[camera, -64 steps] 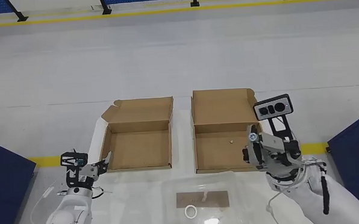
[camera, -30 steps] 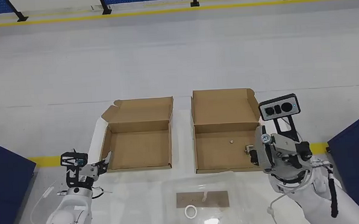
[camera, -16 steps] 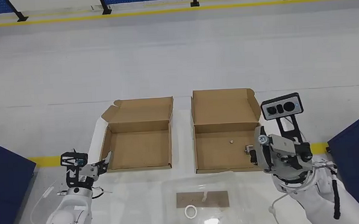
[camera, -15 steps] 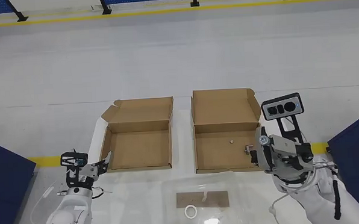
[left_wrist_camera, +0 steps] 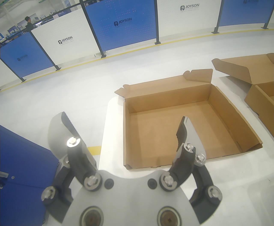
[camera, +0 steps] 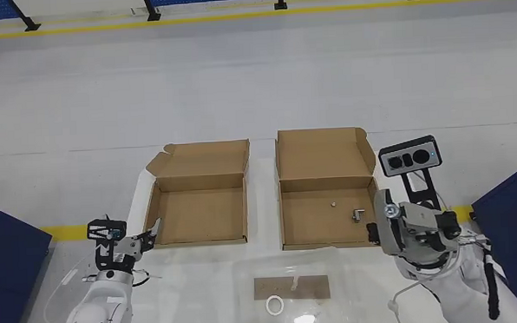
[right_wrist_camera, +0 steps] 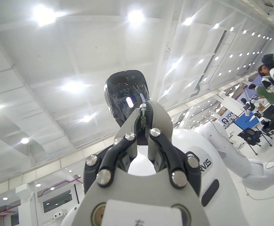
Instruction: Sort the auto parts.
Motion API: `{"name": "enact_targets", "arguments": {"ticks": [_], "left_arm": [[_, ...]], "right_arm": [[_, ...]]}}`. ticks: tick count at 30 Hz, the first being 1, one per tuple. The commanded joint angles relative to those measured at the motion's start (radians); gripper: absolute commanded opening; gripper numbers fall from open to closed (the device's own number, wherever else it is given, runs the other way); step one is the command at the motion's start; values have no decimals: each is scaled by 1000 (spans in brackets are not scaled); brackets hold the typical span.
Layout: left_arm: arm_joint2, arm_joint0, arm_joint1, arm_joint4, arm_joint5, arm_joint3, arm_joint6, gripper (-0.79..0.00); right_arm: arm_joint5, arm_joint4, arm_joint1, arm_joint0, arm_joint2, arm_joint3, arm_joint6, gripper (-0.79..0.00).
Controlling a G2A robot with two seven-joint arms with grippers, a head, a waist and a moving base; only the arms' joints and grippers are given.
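1. Left gripper (left_wrist_camera: 123, 117): positioned over the near left corner of the table (camera: 202, 268), fingers spread wide, nothing between them, aimed at the left box (camera: 200, 214)
2. Left box: open cardboard, lid folded back, set toward the far left edge of the table; its floor is bare
3. Plastic bag (camera: 319, 265): clear, lying flat at the middle of the near edge; a white ring (camera: 274, 306) rests inside it
4. Right box (camera: 317, 220): open cardboard, just beside the left box; a small round part (camera: 332, 204) and a metal bracket (camera: 356, 215) lie on its floor, near each other but apart
5. Right gripper (right_wrist_camera: 143, 109): located at the right edge of the table, just beside the right box, pointing upward; fingers closed to a narrow gap, pinching a small threaded part (right_wrist_camera: 142, 106) at the tips
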Motion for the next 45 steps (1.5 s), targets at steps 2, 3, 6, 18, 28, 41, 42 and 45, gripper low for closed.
{"name": "enact_targets", "arguments": {"ticks": [2, 3, 6, 18, 28, 41, 42, 45], "left_arm": [[0, 0, 0, 0, 0, 0, 0, 0], [0, 0, 0, 0, 0, 0, 0, 0], [0, 0, 0, 0, 0, 0, 0, 0], [0, 0, 0, 0, 0, 0, 0, 0], [0, 0, 0, 0, 0, 0, 0, 0], [0, 0, 0, 0, 0, 0, 0, 0], [0, 0, 0, 0, 0, 0, 0, 0], [0, 0, 0, 0, 0, 0, 0, 0]], "right_arm": [[8, -3, -6, -4, 5, 2, 0, -785], [9, -8, -8, -6, 9, 4, -2, -785], [18, -34, -12, -13, 28, 11, -11, -785], [149, -314, -7, -81, 164, 6, -61, -785], [216, -529, 3, -167, 279, 8, -28, -785], [323, -792, 14, -198, 338, 28, -28, -785], [333, -819, 16, -204, 347, 27, -23, -785], [380, -948, 23, -230, 388, 33, -7, -785]]}}
